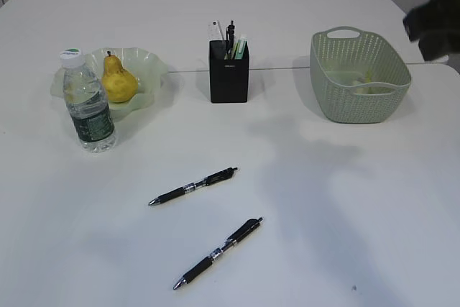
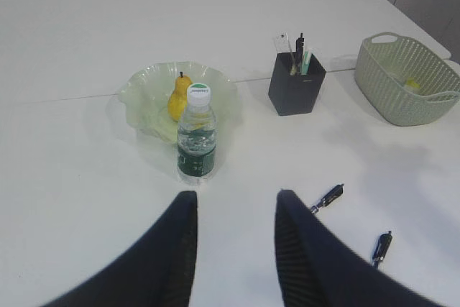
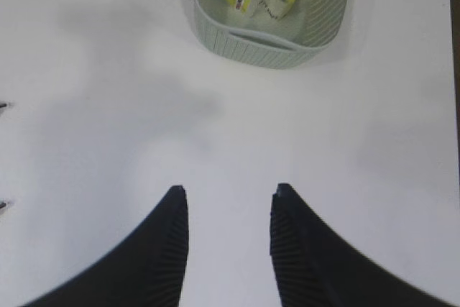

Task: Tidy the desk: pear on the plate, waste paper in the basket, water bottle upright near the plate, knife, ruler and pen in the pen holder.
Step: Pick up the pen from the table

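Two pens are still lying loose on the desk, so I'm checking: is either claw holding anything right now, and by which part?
Nothing is held. The left claw and the right claw both stand open over bare table, with nothing between them.

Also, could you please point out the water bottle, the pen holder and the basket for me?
water bottle (image 1: 92, 116): exterior view, on its dark green label.
pen holder (image 1: 229, 77): exterior view, on its black front face.
basket (image 1: 352, 95): exterior view, on its perforated front wall.

two pens (image 1: 192, 187), one pear (image 1: 118, 80), one bottle (image 1: 88, 106), one basket (image 1: 359, 77)
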